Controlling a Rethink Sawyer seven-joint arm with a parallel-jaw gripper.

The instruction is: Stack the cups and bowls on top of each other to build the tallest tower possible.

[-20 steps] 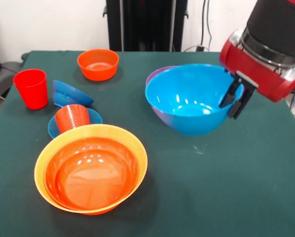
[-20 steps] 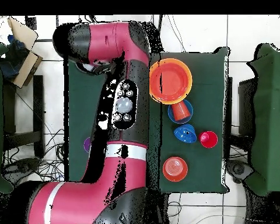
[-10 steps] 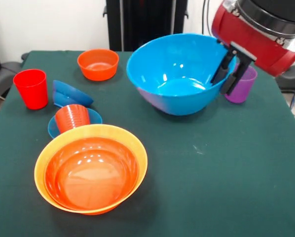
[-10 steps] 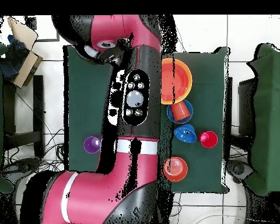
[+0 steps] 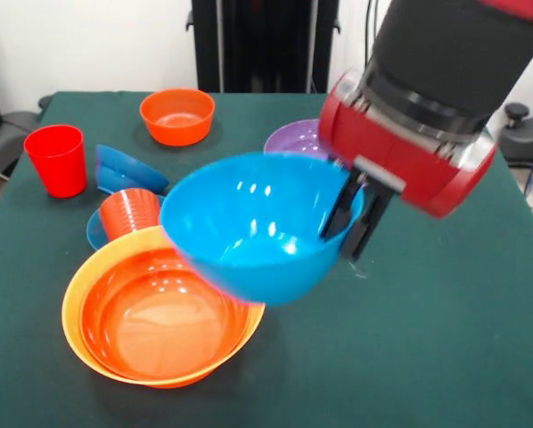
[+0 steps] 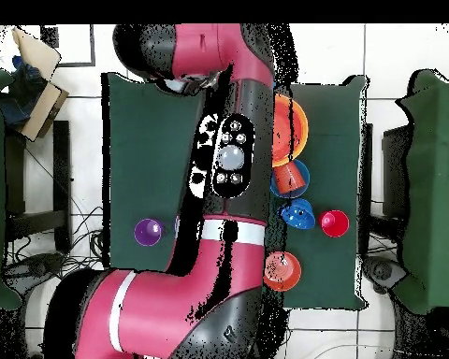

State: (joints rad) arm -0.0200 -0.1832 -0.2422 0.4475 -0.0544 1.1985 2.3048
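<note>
Above the yellow-orange bowl (image 5: 75,299), in which a red-orange bowl (image 5: 164,321) is nested, an empty light blue bowl (image 5: 258,223) is gripped at its three-o'clock rim by the end effector (image 5: 348,218).

Scene is evenly and brightly lit from above. Small white glare spots are seen inside the large light blue bowl (image 5: 258,223) and the red-orange bowl (image 5: 159,312). Soft shadows are cast on the green table (image 5: 445,339). The blue bowl's edges are slightly motion-blurred.
</note>
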